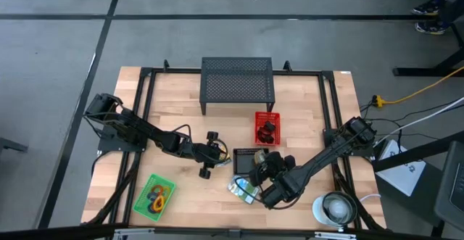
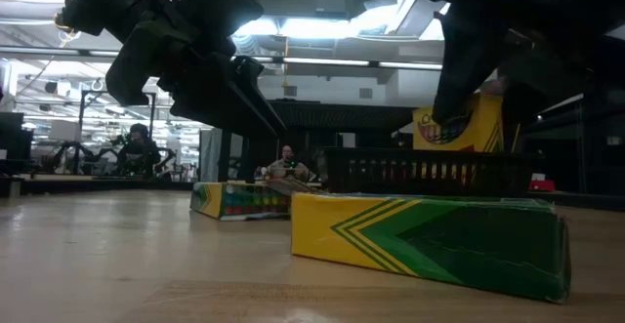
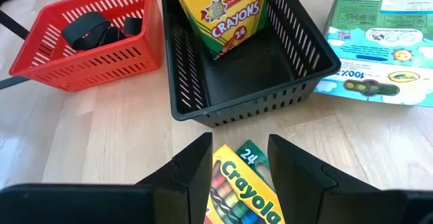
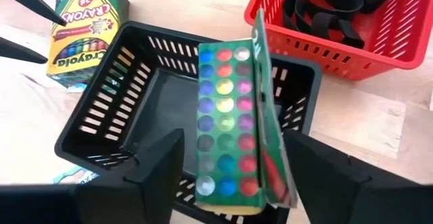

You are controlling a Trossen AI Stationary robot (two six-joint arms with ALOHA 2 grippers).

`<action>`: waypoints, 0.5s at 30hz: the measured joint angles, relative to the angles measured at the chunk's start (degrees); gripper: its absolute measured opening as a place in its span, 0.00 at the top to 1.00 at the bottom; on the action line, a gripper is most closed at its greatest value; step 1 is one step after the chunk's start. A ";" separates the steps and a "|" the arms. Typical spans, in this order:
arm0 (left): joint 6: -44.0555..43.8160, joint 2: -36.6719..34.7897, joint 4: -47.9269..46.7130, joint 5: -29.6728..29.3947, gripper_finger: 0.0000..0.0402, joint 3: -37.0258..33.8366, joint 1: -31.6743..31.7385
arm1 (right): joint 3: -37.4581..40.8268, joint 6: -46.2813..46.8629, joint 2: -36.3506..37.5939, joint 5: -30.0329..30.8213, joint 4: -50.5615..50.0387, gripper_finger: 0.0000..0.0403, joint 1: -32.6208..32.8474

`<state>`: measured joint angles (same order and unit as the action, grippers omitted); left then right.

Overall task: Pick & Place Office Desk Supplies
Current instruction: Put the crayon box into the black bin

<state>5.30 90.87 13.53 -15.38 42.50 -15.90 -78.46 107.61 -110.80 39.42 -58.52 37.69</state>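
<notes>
Step in hand: sorting crayon boxes into the black basket. I judge one box is mid-delivery on my right side, and one waits at my left.

Item 1, green tray (image 1: 154, 196), at 7 o'clock on the surface (image 1: 181, 124): holds coloured loops, orange and yellow among them.

Item 2, my left gripper (image 3: 240, 163), near the centre of the surface: fingers spread either side of a flat-lying crayon box (image 3: 243, 193), apart from its sides as far as I can tell. Next move, in my judgement: pinch it, lift, and carry it toward 3 o'clock over the basket's near wall.

Item 3, red basket (image 1: 267, 127), at 1 o'clock from centre: holds black looped straps.

Item 4, black basket (image 3: 203, 102), just below the red one: holds a second crayon box (image 3: 223, 14), standing tilted against the far wall.

Item 5, my right gripper (image 4: 233, 163), over the black basket: fingers spread wide, that same box (image 4: 233, 126) upright between them, open end showing crayon tips; no finger visibly touches it. Next move: close the fingers again without tipping it.

Item 6, green-blue printed packet (image 3: 379, 48), flat on the surface beside the black basket, still unsorted.
</notes>
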 joint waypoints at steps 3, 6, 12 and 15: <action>0.21 0.00 0.06 0.03 0.65 0.00 0.00 | -0.18 -0.01 0.00 0.01 0.02 0.36 0.09; 1.51 0.00 1.36 0.05 0.65 0.00 -0.12 | -1.90 -0.39 0.02 2.55 -1.27 0.36 0.31; 2.17 0.00 4.37 1.22 0.65 0.02 -0.20 | -9.17 -4.14 0.02 5.07 -6.60 0.39 0.55; 2.78 0.00 4.65 2.14 0.65 0.02 -0.20 | -12.85 -5.89 0.02 3.81 -10.21 0.40 0.58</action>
<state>8.08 90.87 18.18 -13.23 42.52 -16.10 -91.30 101.72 -110.78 43.23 -68.73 38.28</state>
